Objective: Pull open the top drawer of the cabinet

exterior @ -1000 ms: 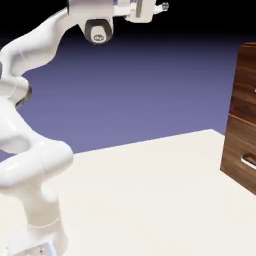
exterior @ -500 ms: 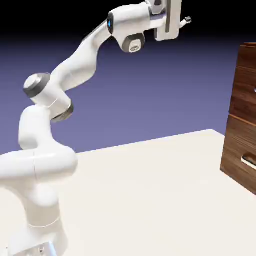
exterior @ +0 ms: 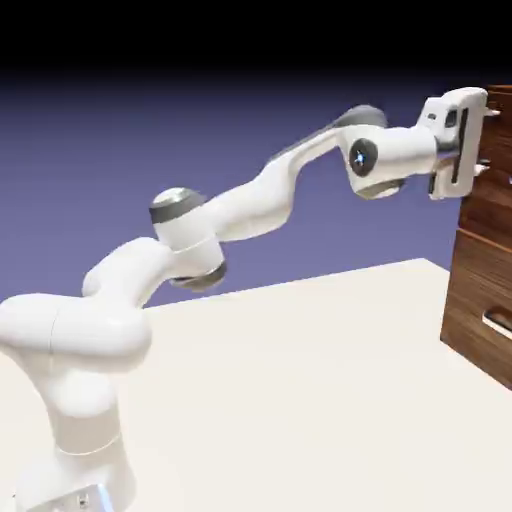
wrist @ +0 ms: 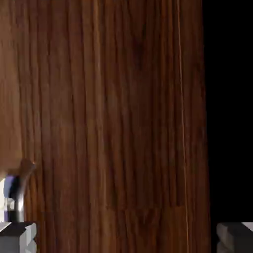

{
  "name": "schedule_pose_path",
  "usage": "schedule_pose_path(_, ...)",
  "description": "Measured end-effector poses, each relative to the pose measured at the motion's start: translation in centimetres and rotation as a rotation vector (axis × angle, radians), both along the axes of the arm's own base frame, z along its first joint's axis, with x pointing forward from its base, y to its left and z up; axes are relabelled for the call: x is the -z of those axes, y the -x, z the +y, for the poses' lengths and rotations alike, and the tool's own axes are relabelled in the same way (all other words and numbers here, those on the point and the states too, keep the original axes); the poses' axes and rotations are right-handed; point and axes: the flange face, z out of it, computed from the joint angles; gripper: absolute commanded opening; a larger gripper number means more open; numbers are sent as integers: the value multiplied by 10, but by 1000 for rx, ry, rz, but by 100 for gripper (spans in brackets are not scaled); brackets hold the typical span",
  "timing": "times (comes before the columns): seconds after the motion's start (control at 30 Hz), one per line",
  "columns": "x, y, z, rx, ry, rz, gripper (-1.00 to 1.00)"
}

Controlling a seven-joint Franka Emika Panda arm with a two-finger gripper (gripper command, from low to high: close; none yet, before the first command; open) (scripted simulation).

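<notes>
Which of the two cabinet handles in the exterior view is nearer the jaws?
The upper handle, at the picture's right edge, roughly level with the jaws. The other handle sits well below, on the lighter lower panel.

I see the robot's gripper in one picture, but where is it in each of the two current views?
Exterior view: the gripper is at the upper right, in front of the cabinet's upper part, its fingers apart.
Hand view: only its two grey finger tips show, in the bottom left and bottom right corners.
Shared landmark: the cabinet, dark wood at the exterior view's right edge, filling most of the hand view.
</notes>
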Motion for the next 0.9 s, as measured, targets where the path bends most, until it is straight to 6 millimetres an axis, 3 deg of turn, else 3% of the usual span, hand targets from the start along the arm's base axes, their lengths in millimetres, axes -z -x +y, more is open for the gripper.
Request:
schedule_pose_path(0.03,20,-8,-16,-4,9,10,0)
schedule_pose_path(0.07,22,-9,-18,-5,9,10,0)
schedule_pose_path(0.4,21,-56,-18,-4,10,11,0)
schedule_pose_path(0.43,22,-59,-18,-5,9,10,-100)
schedule_pose_path(0.5,22,-59,-18,-5,9,10,-100)
schedule_pose_path(0.9,22,4,-18,-4,9,12,-100)
